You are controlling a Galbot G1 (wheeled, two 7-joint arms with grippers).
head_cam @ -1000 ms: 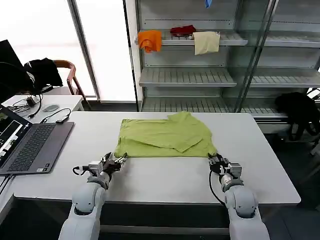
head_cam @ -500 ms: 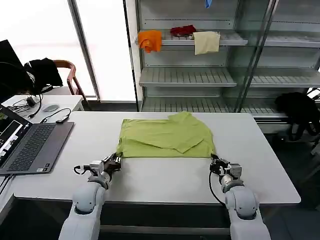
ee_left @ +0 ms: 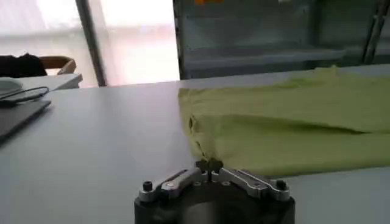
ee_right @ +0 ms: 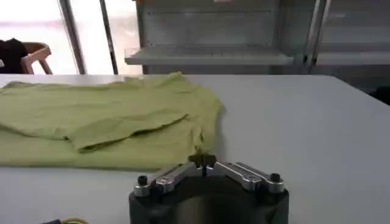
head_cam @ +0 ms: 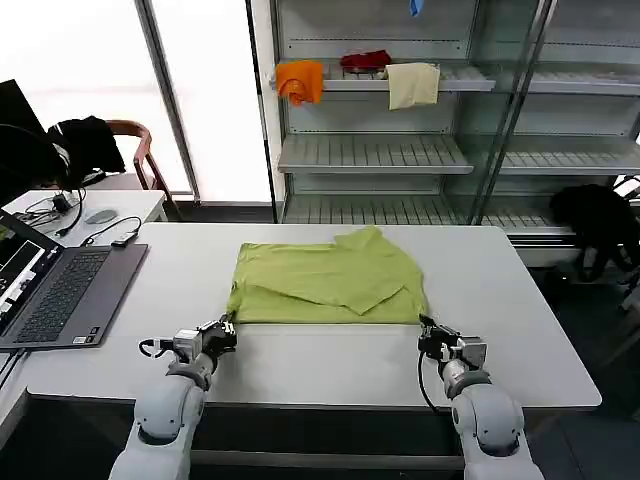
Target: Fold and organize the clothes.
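Strong daylight from the windows [head_cam: 205, 90] behind and to the left, blown out to plain white with no detail; same overexposure in both wrist views. Worktop [head_cam: 520, 300] evenly lit, pale, faintly glossy, with no hard glare. Shadows soft and short: a thin dark line under the near hem of the T-shirt [head_cam: 325, 285], slight shading in its folds. Shelving [head_cam: 375, 150] dimmer and greyish. Head view sharp across the scene, edges apparently undistorted. Wrist views softer: left end effector [ee_left: 209, 165] and right end effector [ee_right: 202, 161] dark, close and slightly blurred, background shelving hazy, possibly out of focus.
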